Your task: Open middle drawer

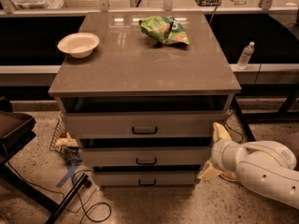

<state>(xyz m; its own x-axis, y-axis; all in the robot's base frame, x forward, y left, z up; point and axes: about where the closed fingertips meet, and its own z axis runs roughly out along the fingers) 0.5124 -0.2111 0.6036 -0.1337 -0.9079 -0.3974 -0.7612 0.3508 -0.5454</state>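
Note:
The middle drawer [112,156] is the pale-grey front of medium height in the cabinet, with a small dark pull handle [146,161] at its centre. It sits between the taller top drawer [103,124] and the slim bottom drawer [117,178]. My gripper [214,152] is at the right end of the middle drawer's front, low beside the cabinet's right side. Its two pale fingers [219,131] are spread apart, one high and one low, and hold nothing. The white arm [261,167] comes in from the lower right.
A white bowl [78,44] and a green chip bag [164,30] lie on the cabinet top [140,69]. A water bottle [245,55] stands at the right behind. A dark chair [14,129], a wire basket [63,139] and floor cables [88,206] are at the left.

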